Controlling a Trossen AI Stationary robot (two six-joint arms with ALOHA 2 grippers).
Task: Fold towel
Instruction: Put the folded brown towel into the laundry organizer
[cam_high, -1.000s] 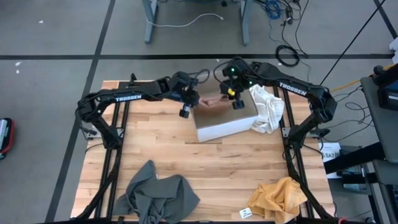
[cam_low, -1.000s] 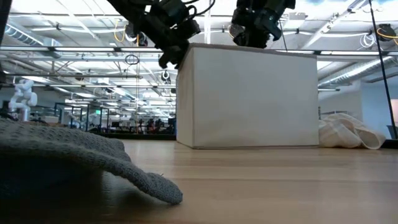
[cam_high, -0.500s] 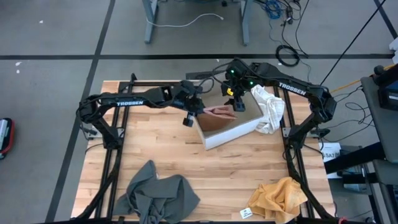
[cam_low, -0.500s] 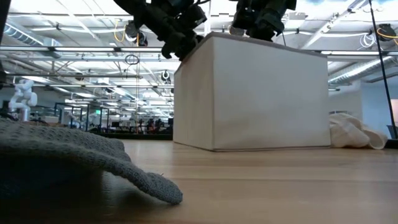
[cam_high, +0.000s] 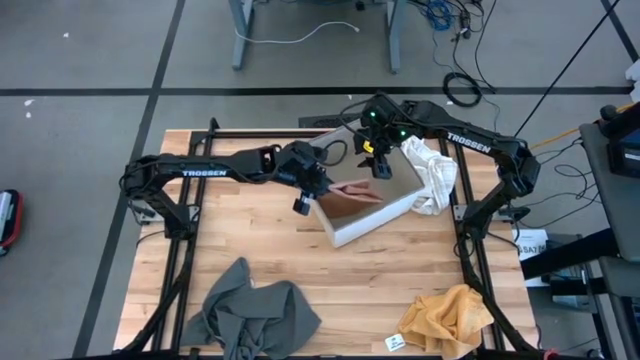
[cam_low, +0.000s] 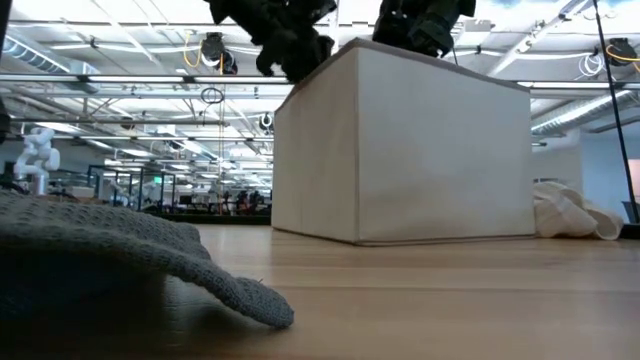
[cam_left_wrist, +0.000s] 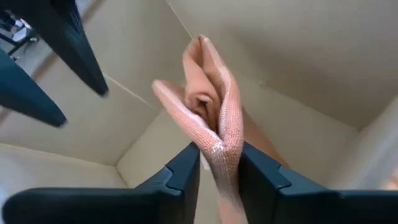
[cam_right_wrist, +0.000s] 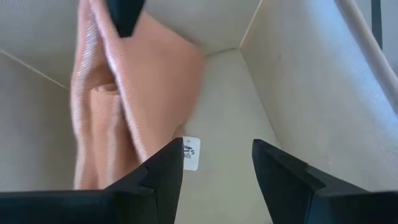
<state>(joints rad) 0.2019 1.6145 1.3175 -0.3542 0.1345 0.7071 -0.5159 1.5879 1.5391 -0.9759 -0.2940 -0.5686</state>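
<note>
A pink towel (cam_high: 355, 190) lies bunched inside an open white fabric box (cam_high: 392, 212) at the table's far middle. My left gripper (cam_high: 308, 196) reaches over the box's left rim and is shut on the towel (cam_left_wrist: 219, 155). My right gripper (cam_high: 380, 166) hangs over the box's far side, open, with only the box floor and a small white tag (cam_right_wrist: 191, 153) between its fingers; the towel (cam_right_wrist: 134, 93) is beside it. In the low view the box (cam_low: 400, 150) hides the towel, and both grippers show above its rim. My left gripper pinches a bunched, folded ridge of the pink towel (cam_left_wrist: 225, 144) between its two fingers, several layers thick. The fingers slant down from the table's left, over the box's rim. The rest of the towel runs on ahead of the fingers inside the box.
A crumpled white cloth (cam_high: 430, 172) lies against the box's right side. A grey towel (cam_high: 250, 312) is heaped at the near left and a yellow one (cam_high: 452, 315) at the near right. Bare wood lies between them and the box.
My left gripper has gone toward the table's near edge, taking the towel with it. The box has turned about and slid, its left corner swinging toward the near edge. The towel now lies stretched across the box's inside.
</note>
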